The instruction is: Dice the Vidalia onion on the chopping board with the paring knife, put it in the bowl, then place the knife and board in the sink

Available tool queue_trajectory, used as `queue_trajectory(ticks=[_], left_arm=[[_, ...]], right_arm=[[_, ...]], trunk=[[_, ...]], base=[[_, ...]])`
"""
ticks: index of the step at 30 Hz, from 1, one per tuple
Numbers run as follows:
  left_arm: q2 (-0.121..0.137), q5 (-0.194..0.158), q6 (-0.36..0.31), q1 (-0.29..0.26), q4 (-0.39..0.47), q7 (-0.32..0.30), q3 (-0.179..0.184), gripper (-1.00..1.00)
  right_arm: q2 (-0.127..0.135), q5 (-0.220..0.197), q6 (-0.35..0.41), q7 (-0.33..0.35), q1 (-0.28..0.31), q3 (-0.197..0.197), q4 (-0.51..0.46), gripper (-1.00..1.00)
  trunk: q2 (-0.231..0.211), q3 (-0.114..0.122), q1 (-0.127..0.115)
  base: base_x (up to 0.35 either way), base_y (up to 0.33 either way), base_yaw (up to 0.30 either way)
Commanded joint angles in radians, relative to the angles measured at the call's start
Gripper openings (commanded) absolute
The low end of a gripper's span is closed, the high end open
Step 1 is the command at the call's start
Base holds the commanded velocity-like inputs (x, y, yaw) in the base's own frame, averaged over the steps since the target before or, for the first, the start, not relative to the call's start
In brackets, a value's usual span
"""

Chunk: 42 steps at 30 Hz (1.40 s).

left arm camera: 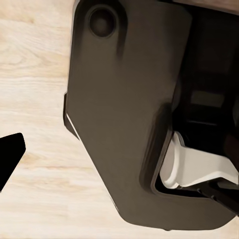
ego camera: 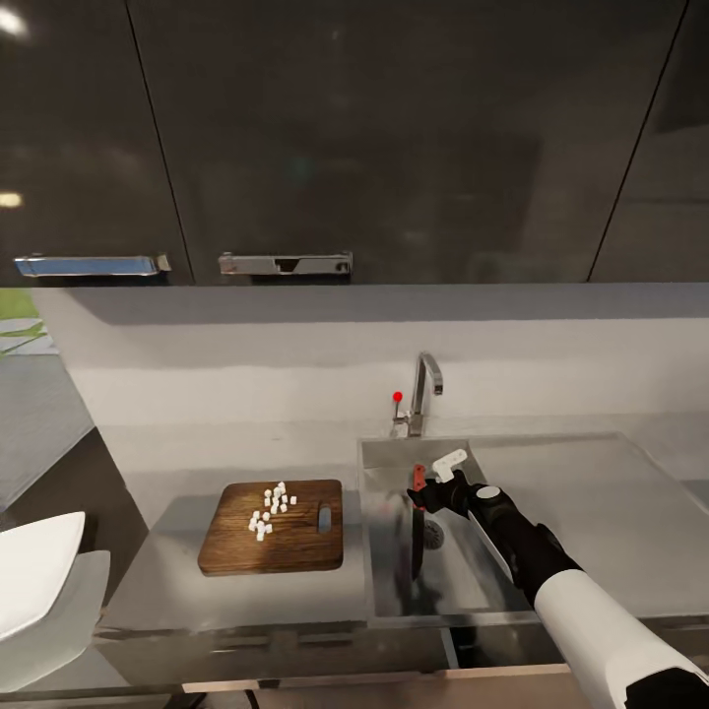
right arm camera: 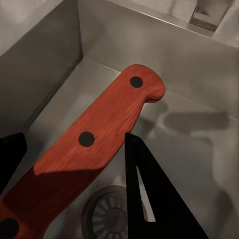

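Observation:
The dark brown chopping board (ego camera: 295,547) lies on the grey countertop (ego camera: 167,581), left of the sink (ego camera: 463,576). Several small white cubes of diced onion (ego camera: 272,508) sit in a loose heap on the board's far half. My right gripper (ego camera: 423,489) (right arm camera: 74,169) hangs over the steel basin, shut on the paring knife (ego camera: 418,480). The knife's red handle (right arm camera: 94,134) runs between the dark fingers (right arm camera: 159,199), and its dark blade points down into the basin near the round drain (right arm camera: 107,216). One black fingertip (left arm camera: 10,159) of my left gripper hangs low over pale wood floor. No whole onion is in sight.
The chrome tap (ego camera: 425,386) with its red dot (ego camera: 398,397) stands behind the basin, and the flat drainboard (ego camera: 591,512) stretches right. Dark wall cabinets (ego camera: 394,138) hang overhead. White rounded shapes (ego camera: 39,571) sit at the lower left; I cannot tell whether they are arm shell or bowl.

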<state>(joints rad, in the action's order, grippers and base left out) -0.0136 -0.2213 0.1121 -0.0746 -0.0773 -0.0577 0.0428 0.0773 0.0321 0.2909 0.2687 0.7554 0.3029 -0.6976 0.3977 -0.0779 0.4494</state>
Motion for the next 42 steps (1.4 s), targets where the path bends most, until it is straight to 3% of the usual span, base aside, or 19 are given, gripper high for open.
queue_trajectory(ticks=[1,13,19,25,42], left_arm=[[-0.003,-0.011,0.008,-0.002,-0.006,-0.005,0.005,1.0],[0.004,-0.011,0.01,-0.002,-0.006,-0.013,0.003,1.0],[0.002,-0.011,0.009,-0.002,-0.005,-0.011,0.003,1.0],[-0.003,-0.011,0.009,-0.002,-0.004,-0.011,0.003,1.0],[-0.006,-0.01,0.009,-0.002,-0.004,-0.011,0.003,1.0]], right_arm=[[0.001,0.004,0.005,0.003,0.001,0.002,-0.002,-1.0],[0.0,0.003,0.007,0.001,0.001,0.005,0.004,-1.0],[0.0,0.003,0.046,0.002,0.001,0.006,0.015,-1.0],[-0.032,0.008,0.041,0.001,0.001,0.005,0.11,-1.0],[-0.045,0.008,0.039,0.001,0.001,0.005,0.151,-1.0]], trunk=[[0.002,-0.002,0.001],[0.002,-0.004,0.001],[0.002,-0.013,0.001],[0.002,-0.023,0.001],[0.002,-0.051,0.001]], base=[[0.0,0.0,0.0],[0.105,-0.045,0.0],[0.019,-0.008,0.0],[0.0,0.0,0.0],[0.0,0.0,0.0]])
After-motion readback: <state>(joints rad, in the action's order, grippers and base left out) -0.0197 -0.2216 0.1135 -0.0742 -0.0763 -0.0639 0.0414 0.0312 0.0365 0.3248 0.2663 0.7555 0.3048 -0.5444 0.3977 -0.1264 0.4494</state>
